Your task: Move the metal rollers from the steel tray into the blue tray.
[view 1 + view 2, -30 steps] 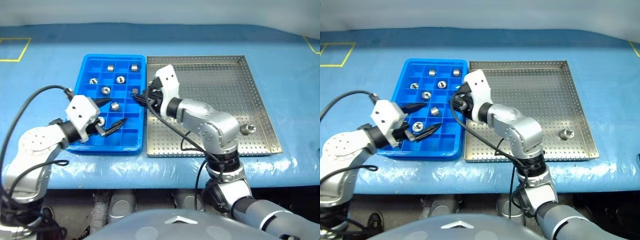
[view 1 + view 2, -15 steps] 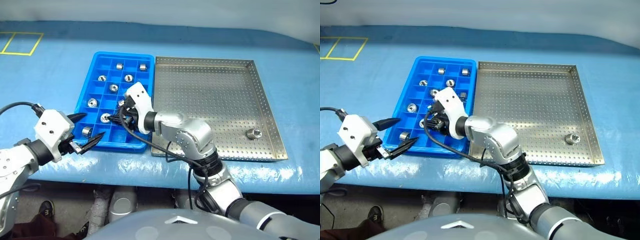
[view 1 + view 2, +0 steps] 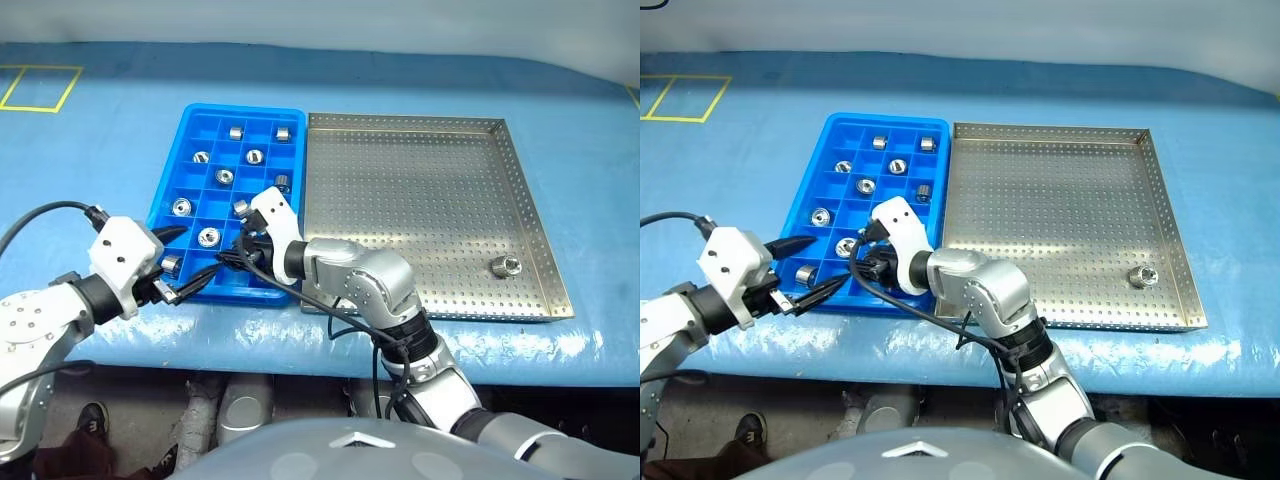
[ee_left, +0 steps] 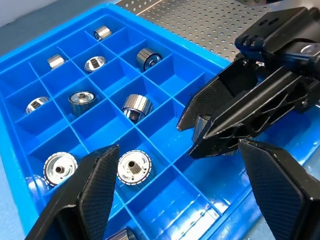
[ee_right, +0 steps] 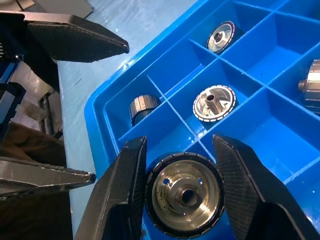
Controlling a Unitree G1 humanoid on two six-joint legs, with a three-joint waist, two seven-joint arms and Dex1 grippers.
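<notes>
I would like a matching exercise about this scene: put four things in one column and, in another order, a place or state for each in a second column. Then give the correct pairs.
Things:
1. left pincer
2. right pincer
3. steel tray
4. blue tray

Places or states:
A. holds one single roller, near its right rim
B. shut on a metal roller over the blue tray's near corner
C. open, holding nothing, at the blue tray's near edge
D. has rollers in several of its compartments

Pairs: 1-C, 2-B, 3-A, 4-D
</notes>
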